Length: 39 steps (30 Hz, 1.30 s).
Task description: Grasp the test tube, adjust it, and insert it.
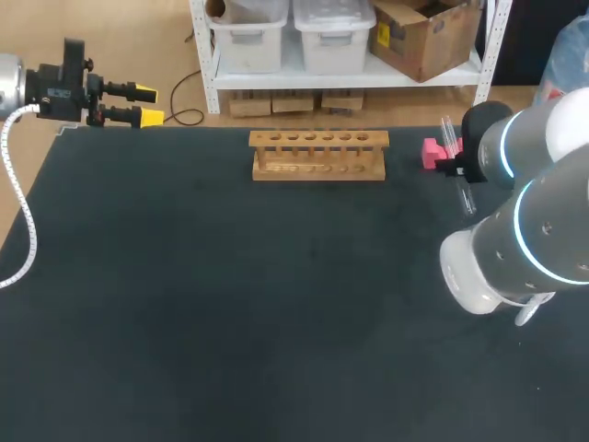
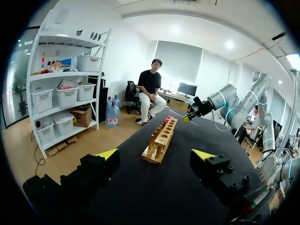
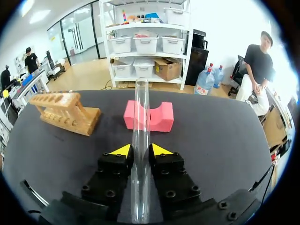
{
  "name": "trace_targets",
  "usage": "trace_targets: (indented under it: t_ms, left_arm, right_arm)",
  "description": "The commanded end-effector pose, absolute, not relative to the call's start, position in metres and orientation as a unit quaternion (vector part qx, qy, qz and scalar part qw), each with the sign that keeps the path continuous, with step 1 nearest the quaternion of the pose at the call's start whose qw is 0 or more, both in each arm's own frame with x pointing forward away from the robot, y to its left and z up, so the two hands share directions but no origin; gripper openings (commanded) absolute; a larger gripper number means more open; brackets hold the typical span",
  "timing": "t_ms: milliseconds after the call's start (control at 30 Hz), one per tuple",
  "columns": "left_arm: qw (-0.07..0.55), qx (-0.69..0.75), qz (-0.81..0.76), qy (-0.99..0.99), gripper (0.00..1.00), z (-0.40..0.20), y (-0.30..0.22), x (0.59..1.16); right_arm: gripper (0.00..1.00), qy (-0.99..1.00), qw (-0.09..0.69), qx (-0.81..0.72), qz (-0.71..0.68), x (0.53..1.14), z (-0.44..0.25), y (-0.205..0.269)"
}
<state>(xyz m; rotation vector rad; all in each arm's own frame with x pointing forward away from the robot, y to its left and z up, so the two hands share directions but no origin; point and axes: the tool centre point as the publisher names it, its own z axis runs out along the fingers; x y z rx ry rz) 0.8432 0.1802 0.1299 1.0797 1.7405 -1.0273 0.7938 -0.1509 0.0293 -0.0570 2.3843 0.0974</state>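
Test tube (image 3: 141, 117), clear glass, gripped from both sides by yellow tips of R pincer (image 3: 140, 151) and sticking out well ahead of them, over far right part of dark desk (image 3: 225, 140). Pink block (image 3: 159, 117) lies just beside tube's far end. Wooden rack (image 3: 63, 112) w/ a row of holes stands at desk's far middle, well apart. L pincer (image 1: 147, 104) hangs at far left corner, fingers spread wide, holding nothing.
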Motion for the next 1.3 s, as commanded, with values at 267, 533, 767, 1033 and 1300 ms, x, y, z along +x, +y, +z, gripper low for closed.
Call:
trace_targets:
  t_ms: [267, 533, 767, 1033, 1300]
  left_arm:
    - [0.414, 0.43, -0.409, 0.691, 1.0, 0.129, 0.181, 0.843]
    - [0.414, 0.43, -0.409, 0.691, 1.0, 0.129, 0.181, 0.843]
    - [0.414, 0.43, -0.409, 0.691, 1.0, 0.129, 0.181, 0.843]
    - [0.414, 0.43, -0.409, 0.691, 1.0, 0.129, 0.181, 0.843]
    - [0.414, 0.43, -0.409, 0.691, 1.0, 0.129, 0.181, 0.843]
  right_arm:
    - [0.0, 0.923, 0.382, 0.04, -0.014, 0.769, 0.078, -0.109]
    - [0.0, 0.92, 0.39, 0.045, -0.017, 0.772, 0.087, -0.066]
    - [0.0, 0.922, 0.386, 0.03, -0.005, 0.781, 0.084, -0.032]
    - [0.0, 0.923, 0.384, 0.027, 0.011, 0.792, 0.08, -0.015]
    - [0.0, 0.924, 0.38, 0.01, 0.026, 0.806, 0.075, 0.001]
